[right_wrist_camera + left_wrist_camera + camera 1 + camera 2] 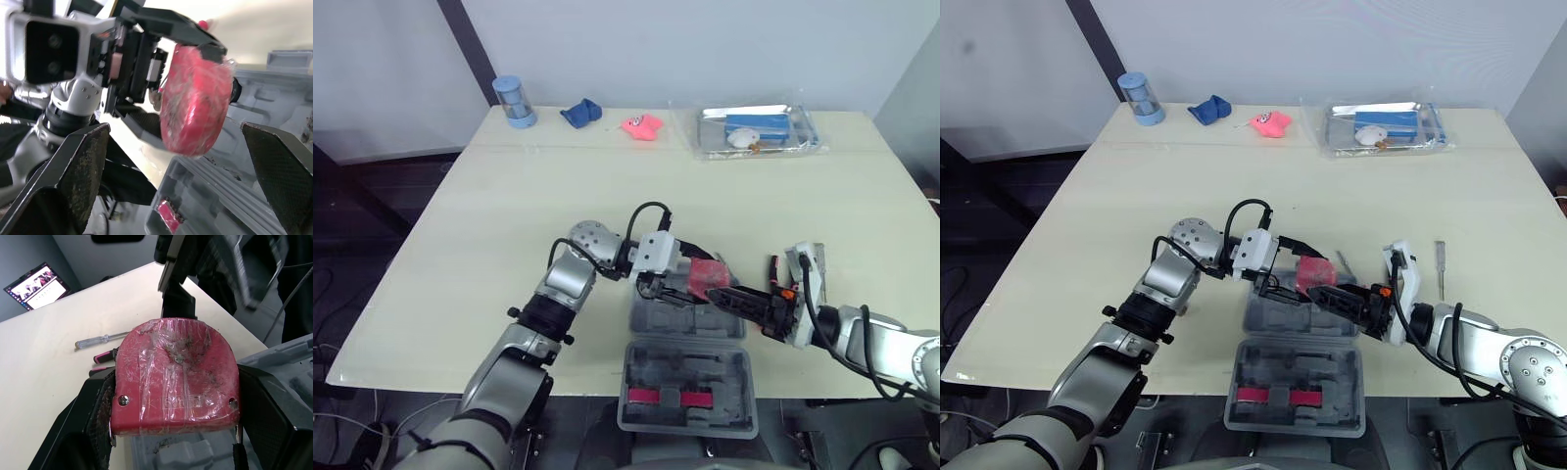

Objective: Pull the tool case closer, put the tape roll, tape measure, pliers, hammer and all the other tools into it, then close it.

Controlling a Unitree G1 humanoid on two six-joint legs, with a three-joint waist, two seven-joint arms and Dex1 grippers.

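Left claw [705,277] clenched on one red tape measure [176,377], with a black finger [93,421] against each end. Tape measure wrapped in crinkled clear film, small screws showing on its face. Any label under the film too smeared to read. Held in the air over the moulded base of the tool case [656,323].

Right claw [726,296] released, its two fingers [83,166] spread wide. Tips pointed at the tape measure from 3 o'clock, just beside it.

One grey tool case, lying open at the 6 o'clock edge of the table [460,245]. Base on the tabletop, lid [690,367] folded out toward 6 o'clock and overhanging the edge. Two red strips [644,396] side by side in the lid, lettering on them too small to tell.

At 3 o'clock of the case, one screwdriver [1440,264] flat on the table, apart from the case. Beside it in the left wrist view, one pair of pink-and-black handles [100,366].

Along the 12 o'clock edge, from 11 round to 1 o'clock:
- one blue canister [516,102]
- one blue cloth bundle [579,114]
- one pink lump [642,125]
- one clear bag [759,130] holding a metal tray, a blue block and a white piece
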